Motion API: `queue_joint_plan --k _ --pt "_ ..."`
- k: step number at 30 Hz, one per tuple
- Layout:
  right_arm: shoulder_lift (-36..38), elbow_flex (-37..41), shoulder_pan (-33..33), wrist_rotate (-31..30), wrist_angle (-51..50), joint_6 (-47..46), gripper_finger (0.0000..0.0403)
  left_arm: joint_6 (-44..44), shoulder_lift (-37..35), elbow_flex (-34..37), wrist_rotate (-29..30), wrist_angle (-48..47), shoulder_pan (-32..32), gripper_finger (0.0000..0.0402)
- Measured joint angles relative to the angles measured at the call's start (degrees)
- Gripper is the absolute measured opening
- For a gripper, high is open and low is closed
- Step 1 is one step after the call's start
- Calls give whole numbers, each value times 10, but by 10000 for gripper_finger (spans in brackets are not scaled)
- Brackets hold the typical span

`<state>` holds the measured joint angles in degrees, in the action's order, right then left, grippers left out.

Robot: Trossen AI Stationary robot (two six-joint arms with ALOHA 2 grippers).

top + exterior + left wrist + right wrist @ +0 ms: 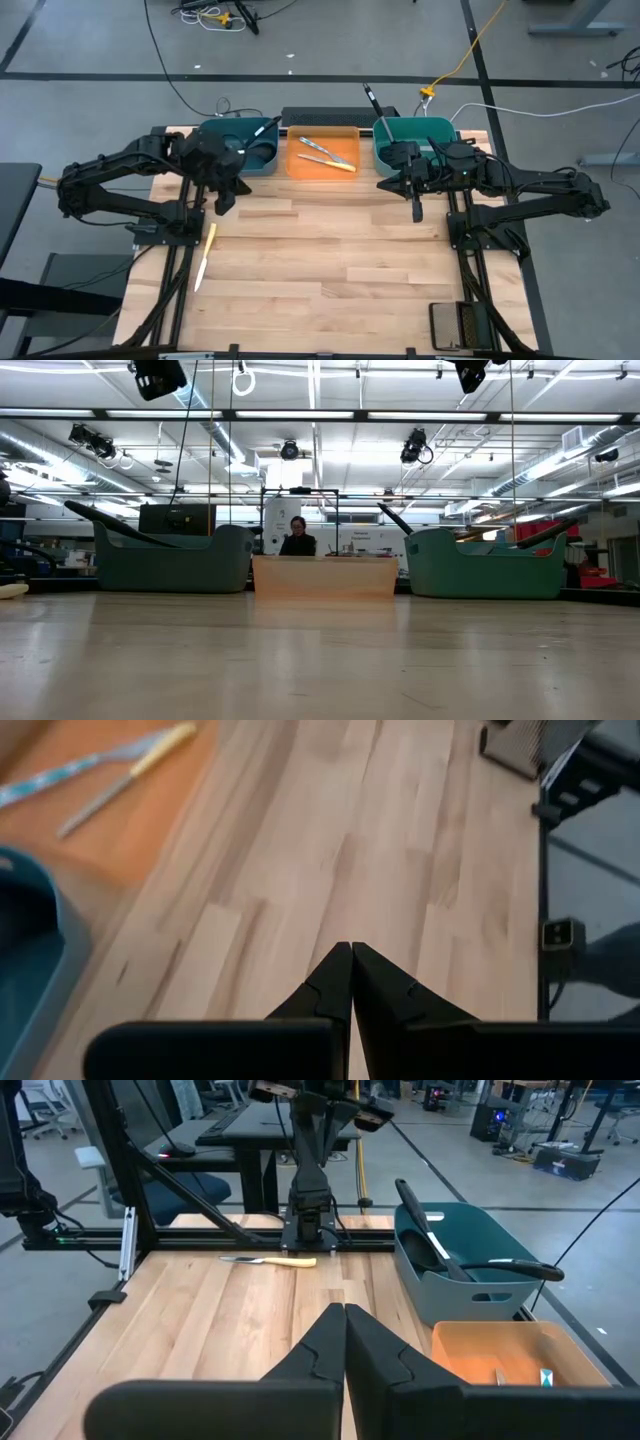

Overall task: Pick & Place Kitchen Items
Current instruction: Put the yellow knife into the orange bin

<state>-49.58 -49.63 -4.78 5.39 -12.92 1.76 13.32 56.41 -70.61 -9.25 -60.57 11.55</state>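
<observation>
One yellow-handled knife (205, 256) lies flat on the wooden table near its left edge; the right wrist view shows this knife (268, 1261) too. Another yellow-handled knife and a utensil with a blue-and-white handle lie in the orange bin (300, 168). Black utensils stand with their handles leaning on the rims of the left teal bin (262, 160) and the right teal bin (440, 130). My left gripper (226, 203) hangs shut above the table in front of the left teal bin, tilted downward. My right gripper (416, 213) hangs shut in front of the right teal bin. Neither holds anything.
The three bins stand in a row along the table's far edge, as the low view shows with the orange bin (325, 575) in the middle. Bare wood (340, 260) spreads across the middle and near side. A person sits in the room beyond the table (297, 538).
</observation>
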Motion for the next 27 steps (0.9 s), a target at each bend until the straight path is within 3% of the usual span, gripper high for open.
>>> queue_joint_plan --k 11,27 --pt "0 0 0 0 0 2 7 13 38 2 -3 -122 -5 18" --pt "0 1 0 -19 1 2 7 15 110 34 -2 -156 -70 18"
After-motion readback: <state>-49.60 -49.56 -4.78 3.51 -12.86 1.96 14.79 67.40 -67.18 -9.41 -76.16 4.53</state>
